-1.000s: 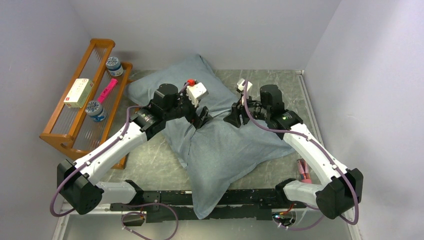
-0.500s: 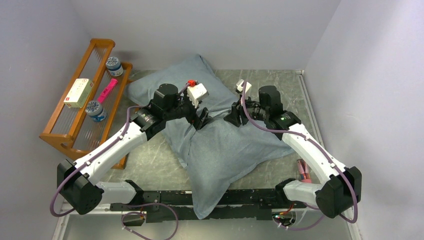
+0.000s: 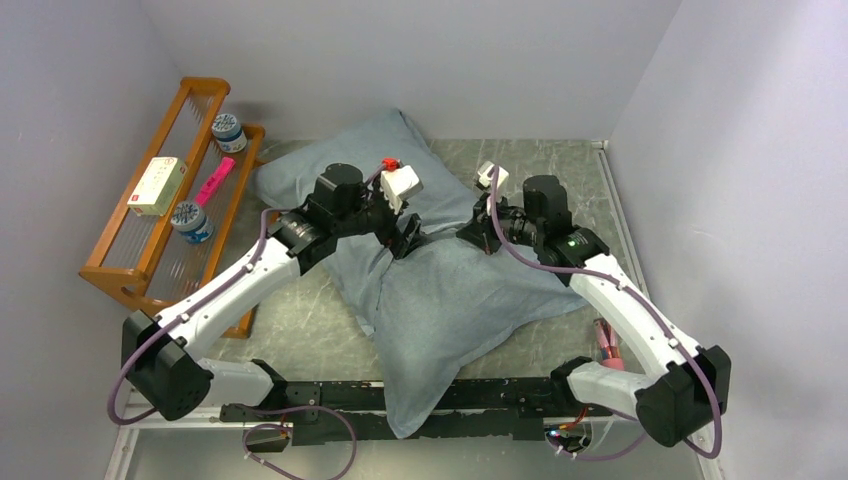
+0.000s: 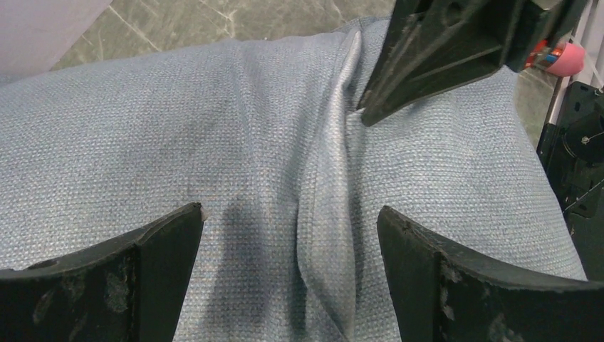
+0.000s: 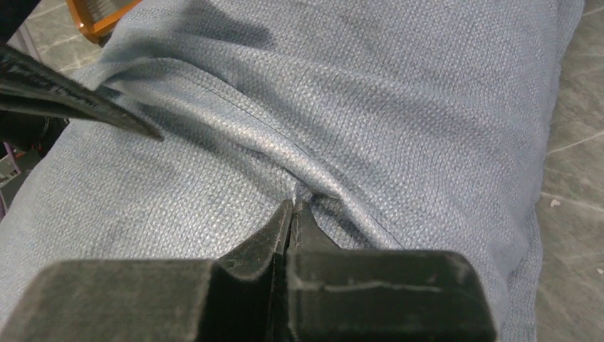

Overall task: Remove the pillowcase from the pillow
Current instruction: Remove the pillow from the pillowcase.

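Near edge: one corner of the pillowcase (image 3: 410, 400) hangs over the near rim of the bench (image 3: 320, 320) by the arm bases, plain grey-blue face up.
Pillow: not seen. No white shows, so it is probably wholly inside the plump cover.
Right gripper (image 5: 292, 206): closed right down, nipping a raised fold (image 5: 271, 146) in the middle of the cover. Puckers spread from its tips.
Left gripper (image 4: 288, 214): spread wide and holding nothing, astride the same fold, just beside the right one's tips.
Step in hand: probably raising a pinch of cloth clear of the filling, so the second gripper can take hold.
Doing it well: lift the pinch gently, as thin cloth can slip from so small a bite. Bring the left gripper down on the ridge only, not into the stuffing. Then pull toward the open end; which end that is cannot be told.
Far side: the cover's far corner lies near the back wall. A wooden rack (image 3: 160, 210) stands right beside the cover on the left.
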Controlling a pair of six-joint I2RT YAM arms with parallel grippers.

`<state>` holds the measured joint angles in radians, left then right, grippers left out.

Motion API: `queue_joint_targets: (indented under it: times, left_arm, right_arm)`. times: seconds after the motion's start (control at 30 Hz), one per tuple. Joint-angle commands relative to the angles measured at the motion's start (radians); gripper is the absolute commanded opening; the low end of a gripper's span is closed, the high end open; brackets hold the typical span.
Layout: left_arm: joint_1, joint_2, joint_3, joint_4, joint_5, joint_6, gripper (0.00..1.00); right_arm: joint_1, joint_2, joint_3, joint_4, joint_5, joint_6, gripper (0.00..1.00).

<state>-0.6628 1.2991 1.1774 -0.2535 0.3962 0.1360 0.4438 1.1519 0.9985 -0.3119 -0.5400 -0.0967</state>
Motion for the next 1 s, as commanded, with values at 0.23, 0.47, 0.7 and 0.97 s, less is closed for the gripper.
queue_joint_targets:
  times: [0.23, 0.47, 0.7, 0.97]
  left_arm:
    - [-0.030, 0.055, 0.103, -0.033, -0.053, 0.024, 0.96]
    - [-0.072, 0.074, 0.129, -0.058, -0.130, 0.055, 0.96]
    - [-0.096, 0.141, 0.186, -0.096, -0.317, 0.053, 0.95]
    - [-0.095, 0.186, 0.227, -0.108, -0.522, 0.014, 0.93]
  right_arm:
    - [0.005, -0.100, -0.045, -0.061, 0.006, -0.014, 0.00]
    - [0.004, -0.103, -0.050, -0.056, -0.003, -0.015, 0.00]
    - [0.005, -0.125, -0.058, -0.071, 0.005, -0.018, 0.00]
    - [0.004, -0.166, -0.076, -0.119, 0.021, -0.025, 0.00]
